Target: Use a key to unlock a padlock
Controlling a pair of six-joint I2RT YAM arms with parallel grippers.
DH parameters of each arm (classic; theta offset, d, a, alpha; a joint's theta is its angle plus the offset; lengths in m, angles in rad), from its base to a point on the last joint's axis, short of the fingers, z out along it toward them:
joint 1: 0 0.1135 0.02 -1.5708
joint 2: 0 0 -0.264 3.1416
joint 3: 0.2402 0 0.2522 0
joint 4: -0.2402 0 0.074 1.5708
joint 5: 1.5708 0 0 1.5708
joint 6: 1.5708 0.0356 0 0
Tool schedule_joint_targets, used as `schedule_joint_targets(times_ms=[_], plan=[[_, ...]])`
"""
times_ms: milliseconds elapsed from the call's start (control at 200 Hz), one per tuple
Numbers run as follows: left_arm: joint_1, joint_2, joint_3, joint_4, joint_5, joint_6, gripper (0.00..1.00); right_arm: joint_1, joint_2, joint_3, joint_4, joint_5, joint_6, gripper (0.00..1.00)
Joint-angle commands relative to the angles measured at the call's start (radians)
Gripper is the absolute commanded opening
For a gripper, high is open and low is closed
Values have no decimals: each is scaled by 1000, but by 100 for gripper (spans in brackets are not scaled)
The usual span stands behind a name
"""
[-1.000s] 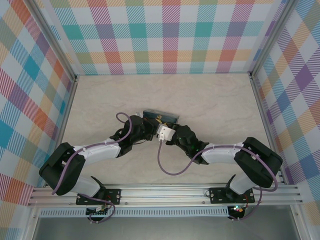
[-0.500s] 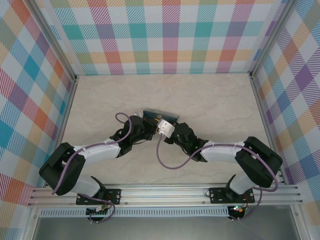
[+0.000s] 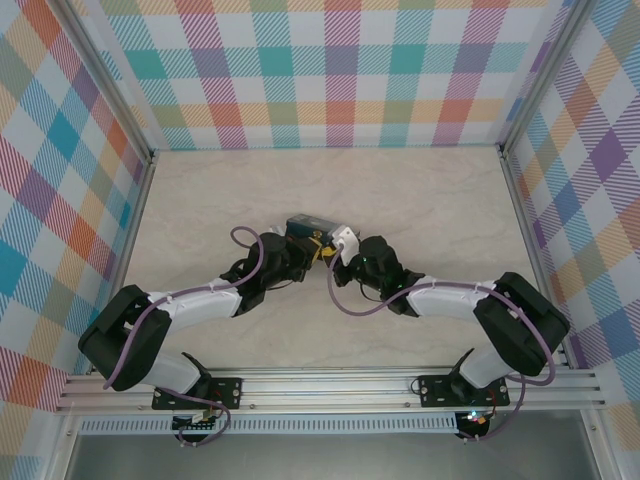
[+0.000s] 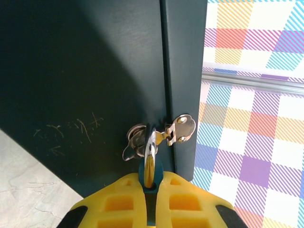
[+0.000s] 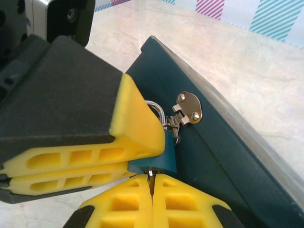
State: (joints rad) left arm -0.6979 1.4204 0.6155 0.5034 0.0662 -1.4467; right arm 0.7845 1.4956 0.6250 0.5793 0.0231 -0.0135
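The padlock [image 5: 167, 154] has a teal body and a thin shiny shackle [image 4: 150, 159] and hangs on the metal hasp [image 5: 189, 108] of a dark teal box [image 4: 85, 71]. My left gripper [image 4: 151, 184] is shut on the padlock's body, and its yellow fingers [image 5: 137, 128] show from the side in the right wrist view. My right gripper [image 5: 152, 183] is shut on the key [image 5: 151, 174]. Only the key's thin silvery shaft shows, with its tip at the underside of the padlock. In the top view, the left gripper [image 3: 308, 250] and the right gripper [image 3: 330, 252] meet at the front of the box [image 3: 300, 222].
The box lies on a pale marbled tabletop [image 3: 420, 200] inside plaid walls [image 3: 340, 70]. A purple cable [image 3: 345, 300] loops from the right wrist onto the table. An aluminium rail [image 3: 330, 385] runs along the near edge.
My right gripper has turned with the key and still sits right under the padlock. The left arm has held still.
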Motion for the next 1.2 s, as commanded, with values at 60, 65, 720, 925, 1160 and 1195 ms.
schedule_joint_targets(times_ms=[60, 65, 720, 925, 1160, 1195], plan=[[-34, 12, -7, 60, 51, -1, 0, -25, -32, 39, 3, -105, 158, 0], [-34, 12, -8, 60, 51, -1, 0, -25, -33, 37, 2, -105, 158, 0], [-29, -1, -30, -162, -11, 249, 0, -231, -358, -79, -397, -201, 202, 62], [-56, 73, -37, -133, -12, 269, 0, -338, -288, -36, -461, -281, 389, 68], [-64, 108, -56, -97, -9, 346, 26, -370, -189, -26, -385, -302, 579, 94], [-64, 92, -56, -119, -15, 367, 29, -372, -171, -18, -383, -302, 608, 96]])
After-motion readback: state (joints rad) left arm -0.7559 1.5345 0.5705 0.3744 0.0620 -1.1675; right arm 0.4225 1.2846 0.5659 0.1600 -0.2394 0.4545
